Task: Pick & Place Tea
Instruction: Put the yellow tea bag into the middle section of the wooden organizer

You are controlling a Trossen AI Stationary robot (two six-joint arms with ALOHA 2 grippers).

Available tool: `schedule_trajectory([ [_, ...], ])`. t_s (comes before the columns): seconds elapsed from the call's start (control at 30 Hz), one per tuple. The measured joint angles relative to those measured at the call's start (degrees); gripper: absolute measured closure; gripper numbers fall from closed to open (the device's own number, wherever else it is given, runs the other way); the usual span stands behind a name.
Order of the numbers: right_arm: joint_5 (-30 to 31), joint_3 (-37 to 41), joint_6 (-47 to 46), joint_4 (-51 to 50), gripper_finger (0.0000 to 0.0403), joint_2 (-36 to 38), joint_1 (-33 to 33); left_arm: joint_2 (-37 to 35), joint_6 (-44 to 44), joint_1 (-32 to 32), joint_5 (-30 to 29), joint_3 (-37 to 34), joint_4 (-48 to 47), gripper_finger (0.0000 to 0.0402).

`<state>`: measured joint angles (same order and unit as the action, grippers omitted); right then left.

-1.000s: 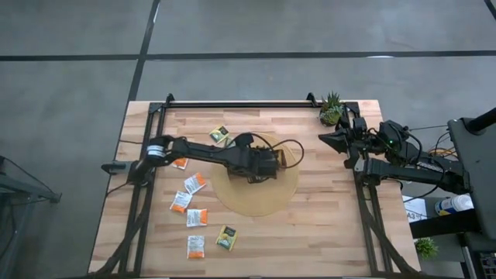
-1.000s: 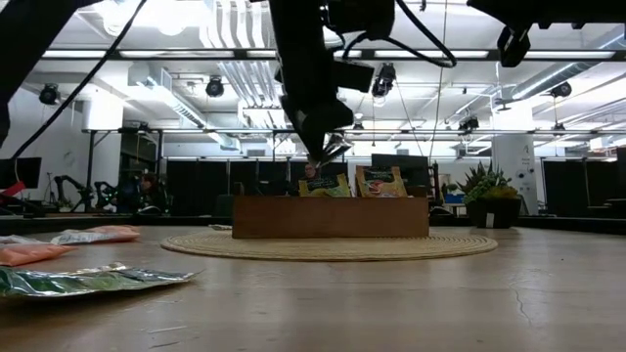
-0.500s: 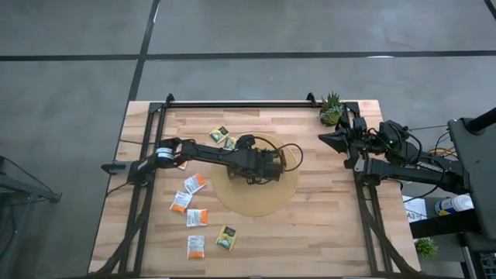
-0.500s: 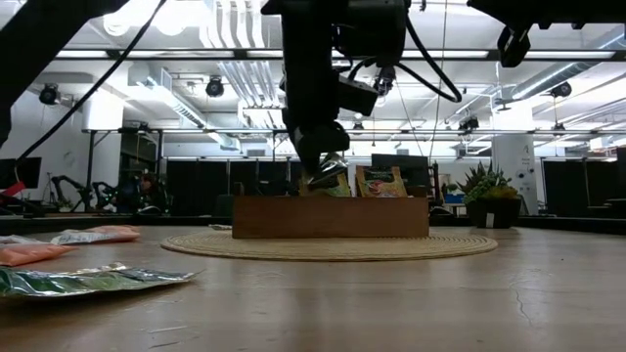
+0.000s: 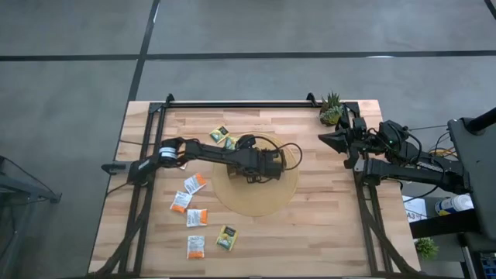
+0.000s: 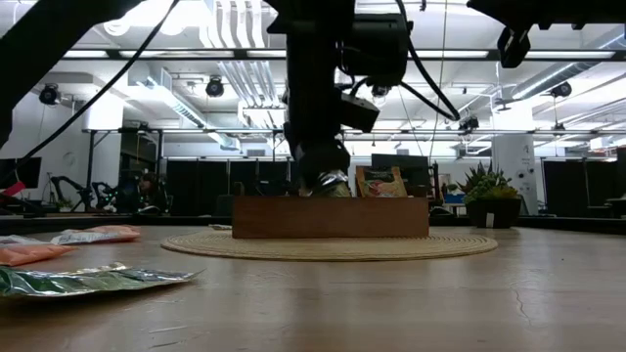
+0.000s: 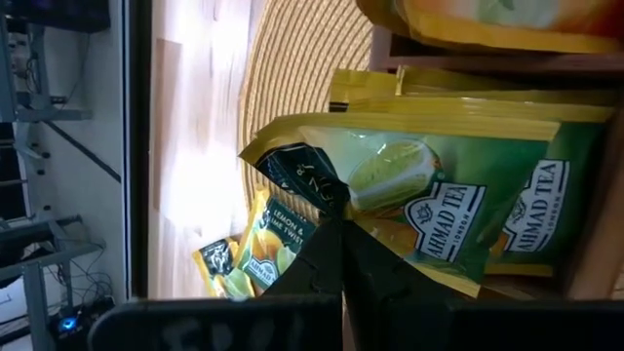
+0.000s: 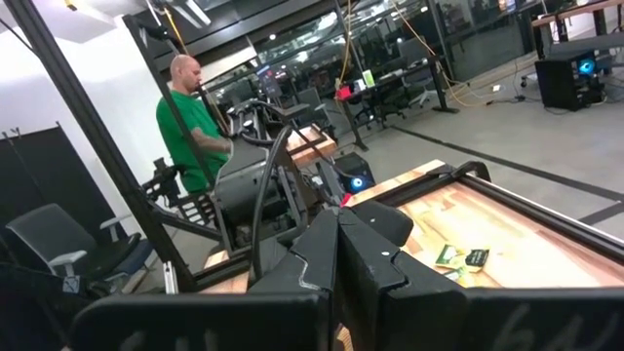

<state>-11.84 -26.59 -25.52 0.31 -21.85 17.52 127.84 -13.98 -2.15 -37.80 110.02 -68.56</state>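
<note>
- High view: the left gripper (image 5: 267, 161) reaches over the wooden tray (image 5: 280, 158) on the round woven mat (image 5: 260, 194); loose tea sachets (image 5: 196, 217) lie beside the mat; the right gripper (image 5: 329, 139), jaws together, waits well apart from it.
- Low view: the left gripper descends to the tray's (image 6: 331, 217) rim.
- Left wrist view: fingers clamp a yellow-green lemon tea sachet (image 7: 409, 190) at the tray.
- Right wrist view: a person in green (image 8: 191, 132) stands beyond the table.
</note>
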Motion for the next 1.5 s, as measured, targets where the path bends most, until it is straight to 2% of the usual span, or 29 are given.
schedule_trajectory([
  [0.27,-0.01,0.0,0.01,-0.06,0.0394,0.0,-0.01,0.03,0.23,-0.02,0.53,-0.02,0.27,0.0401],
  [0.37,-0.02,0.0,0.0,-0.06,0.0394,0.0,0.0,-0.06,0.66,0.02,2.42,0.14,0.44,0.04],
  [0.6,-0.03,0.0,0.0,-0.06,0.0394,0.0,-0.01,-0.14,0.22,-0.02,4.26,1.77,0.64,0.0363],
  [0.83,-0.08,0.0,0.0,-0.04,0.0394,0.0,0.0,-0.17,1.11,0.31,2.5,2.05,-0.21,0.0332],
  [1.1,-0.11,0.0,0.0,-0.06,0.0394,0.0,-0.01,-0.29,1.42,0.23,2.37,2.05,-1.96,0.033],
  [1.33,-0.11,0.0,0.0,-0.03,0.0394,0.0,0.0,-0.57,1.59,0.29,-1.35,2.08,-2.5,0.033],
  [1.5,-0.11,0.0,0.0,-0.03,0.0394,0.0,-0.01,-0.71,2.16,0.33,-0.98,2.1,-2.57,0.033],
])
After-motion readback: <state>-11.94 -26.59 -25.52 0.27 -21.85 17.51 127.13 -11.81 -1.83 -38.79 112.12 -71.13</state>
